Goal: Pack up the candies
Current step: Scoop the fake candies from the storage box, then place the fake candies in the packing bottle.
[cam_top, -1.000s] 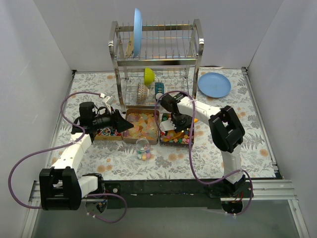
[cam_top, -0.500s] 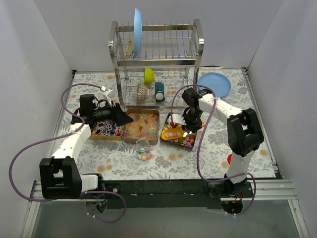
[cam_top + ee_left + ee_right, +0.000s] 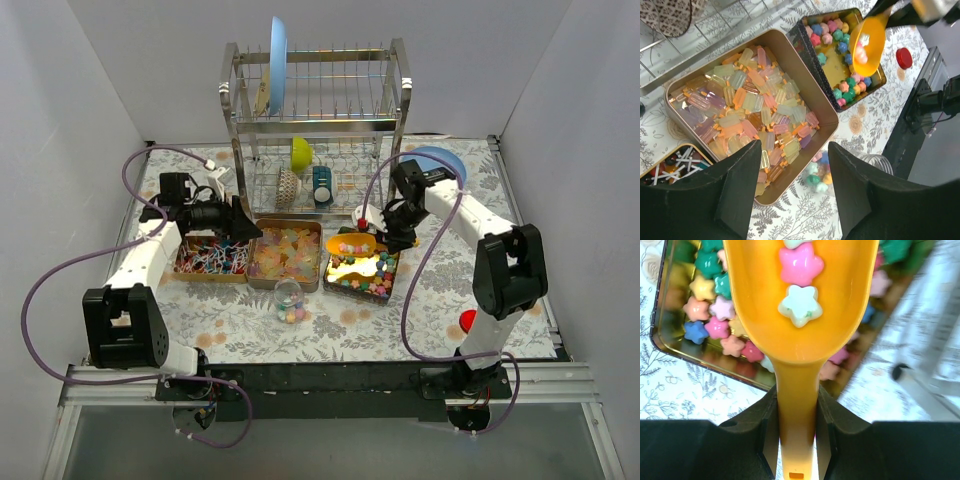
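Star candies (image 3: 801, 305) in scoop (image 3: 850, 300), more in tin (image 3: 811, 59)

You have plain pale walls (image 3: 70, 120) closing in the left, back and right of your counter (image 3: 330, 330), which is covered in a grey leaf-and-flower print. A two-tier chrome dish rack (image 3: 330, 110) stands at the back, under soft, even light.

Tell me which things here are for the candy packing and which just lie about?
In use: candies, three tins, orange scoop in the right hand, small jar, red lid.
Lying about: dish rack, blue plate, green cup.
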You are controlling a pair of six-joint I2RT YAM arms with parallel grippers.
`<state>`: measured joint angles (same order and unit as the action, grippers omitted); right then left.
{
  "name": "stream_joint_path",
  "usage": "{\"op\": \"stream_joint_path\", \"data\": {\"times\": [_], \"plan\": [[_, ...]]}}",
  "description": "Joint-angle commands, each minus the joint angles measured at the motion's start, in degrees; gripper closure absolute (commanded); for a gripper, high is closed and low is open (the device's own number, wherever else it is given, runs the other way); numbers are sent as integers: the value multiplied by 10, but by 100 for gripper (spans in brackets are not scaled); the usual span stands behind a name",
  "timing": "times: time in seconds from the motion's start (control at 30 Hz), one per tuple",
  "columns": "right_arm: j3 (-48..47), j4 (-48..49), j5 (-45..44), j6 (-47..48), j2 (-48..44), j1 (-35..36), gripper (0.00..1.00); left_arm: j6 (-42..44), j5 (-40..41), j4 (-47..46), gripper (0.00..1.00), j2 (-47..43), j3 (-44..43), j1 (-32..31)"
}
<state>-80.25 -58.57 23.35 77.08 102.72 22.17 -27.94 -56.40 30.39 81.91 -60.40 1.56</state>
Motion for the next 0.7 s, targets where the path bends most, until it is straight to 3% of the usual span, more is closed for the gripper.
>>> {"op": "stream_joint_path", "data": {"times": [0.0,0.2,0.27,0.3,0.47,0.67], "plan": [[-65,-24,25,-33,-68,20,99,40,9,51,44,-37,10,2],[-127,-84,-67,-66,-78,92,99,-17,59,59,42,-71,51,1],[-136,-95,-125,-69,-79,130,99,-34,81,57,37,-82,56,1],[-140,-101,-144,-69,-78,143,99,-45,80,53,2,-89,59,1],[-183,-139,-247,-72,-49,212,99,-55,94,20,2,-148,94,1],[-259,-162,-311,-77,-5,266,99,-79,134,-2,2,-184,135,2]]}}
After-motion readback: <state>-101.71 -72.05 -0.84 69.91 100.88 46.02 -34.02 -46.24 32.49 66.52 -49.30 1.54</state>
